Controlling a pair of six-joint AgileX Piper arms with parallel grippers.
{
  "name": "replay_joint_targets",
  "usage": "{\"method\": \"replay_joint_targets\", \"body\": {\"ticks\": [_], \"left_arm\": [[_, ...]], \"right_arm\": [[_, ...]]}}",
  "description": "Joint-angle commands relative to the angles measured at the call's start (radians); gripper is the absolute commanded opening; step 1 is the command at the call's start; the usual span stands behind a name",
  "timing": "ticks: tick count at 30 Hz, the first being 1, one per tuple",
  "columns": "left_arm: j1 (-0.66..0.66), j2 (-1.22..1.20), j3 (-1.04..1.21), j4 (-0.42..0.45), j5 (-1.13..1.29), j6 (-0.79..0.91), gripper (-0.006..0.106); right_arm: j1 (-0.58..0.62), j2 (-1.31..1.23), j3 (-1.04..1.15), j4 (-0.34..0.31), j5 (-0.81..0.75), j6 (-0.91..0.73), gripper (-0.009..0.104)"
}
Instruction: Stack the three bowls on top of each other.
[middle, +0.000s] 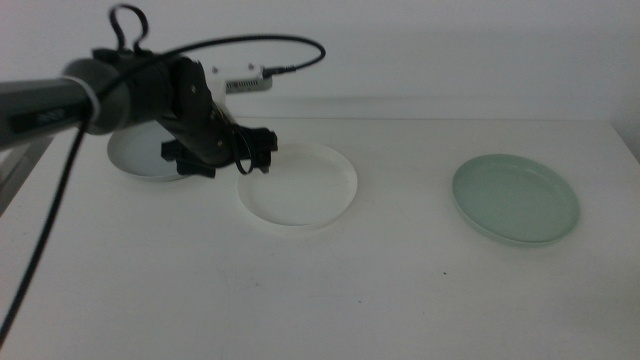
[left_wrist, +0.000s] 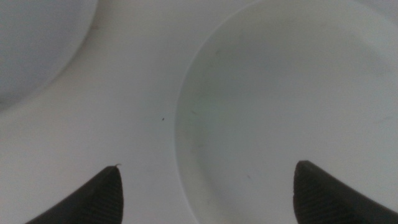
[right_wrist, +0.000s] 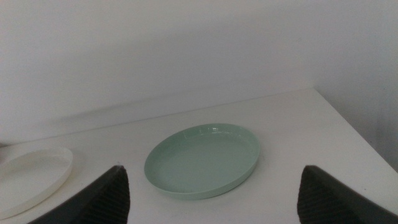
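The grey-blue bowl (middle: 140, 155) sat far left on the white counter (middle: 330, 290), towards the back, partly hidden behind the left arm. In the left wrist view only a curved edge of it (left_wrist: 37, 43) showed, apart from the white bowl w/ a strip of bare counter (left_wrist: 137, 99) between them.

The left arm came in from the left edge, w/ a black cable looping above it. Its tool (middle: 262, 160) hung at the left rim of the white bowl (middle: 298, 187), approx. over the rim itself. From the left wrist cam the left tool (left_wrist: 205, 193) was spread wide: one jaw stood over bare counter, the other over the inside of the white bowl (left_wrist: 292, 106), so the rim ran between them. Nothing was gripped. The jaws touched neither the bowl nor counter.

The white bowl lay roughly mid-counter, upright, empty, just right of the grey-blue one.

The mint green bowl (middle: 516, 198) sat well apart on the right side of the counter, upright, empty, untouched. No bowl was stacked on another; all 3 lay separately on the counter.

The right arm wasn't visible in the middle view. Its wrist cam showed the right tool (right_wrist: 214, 199) w/ jaws wide apart, holding nothing, looking over the mint green bowl (right_wrist: 202, 160) from a distance, w/ part of the white bowl (right_wrist: 31, 174) off to the side and a pale wall (right_wrist: 186, 50) behind the counter (right_wrist: 311, 143).
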Motion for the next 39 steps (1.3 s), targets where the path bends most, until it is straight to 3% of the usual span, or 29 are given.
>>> {"method": "replay_joint_targets", "body": {"ticks": [1,10,16,20,21,22,25,34,39], "left_arm": [[-0.002,0.033,-0.009,-0.009,-0.031,-0.017,0.094],[-0.002,0.117,-0.01,-0.039,-0.082,-0.017,0.088],[-0.002,0.139,-0.01,-0.047,-0.082,-0.017,0.071],[-0.002,0.142,-0.007,-0.063,-0.082,-0.017,0.047],[-0.002,0.142,-0.007,-0.063,-0.082,-0.017,0.039],[-0.002,0.142,-0.007,-0.046,-0.078,-0.015,0.023],[0.0,0.134,-0.007,-0.042,-0.067,-0.015,-0.002],[-0.006,-0.094,0.021,0.007,0.024,0.044,-0.002],[-0.025,-0.289,0.196,-0.007,-0.12,0.041,-0.002]], "right_arm": [[-0.003,-0.004,0.004,-0.01,-0.007,-0.004,0.092],[-0.003,-0.004,0.004,-0.01,-0.007,-0.004,0.092],[-0.003,-0.004,0.004,-0.01,-0.007,-0.004,0.092],[-0.003,-0.004,0.004,-0.01,-0.007,-0.004,0.092],[-0.003,-0.004,0.004,-0.01,-0.007,-0.004,0.092],[-0.003,-0.004,0.004,-0.01,-0.007,-0.004,0.092],[-0.003,-0.004,0.004,-0.01,-0.007,-0.004,0.092],[-0.003,-0.004,0.004,-0.01,-0.007,-0.004,0.092],[-0.003,-0.004,0.004,-0.01,-0.007,-0.004,0.092]]}}
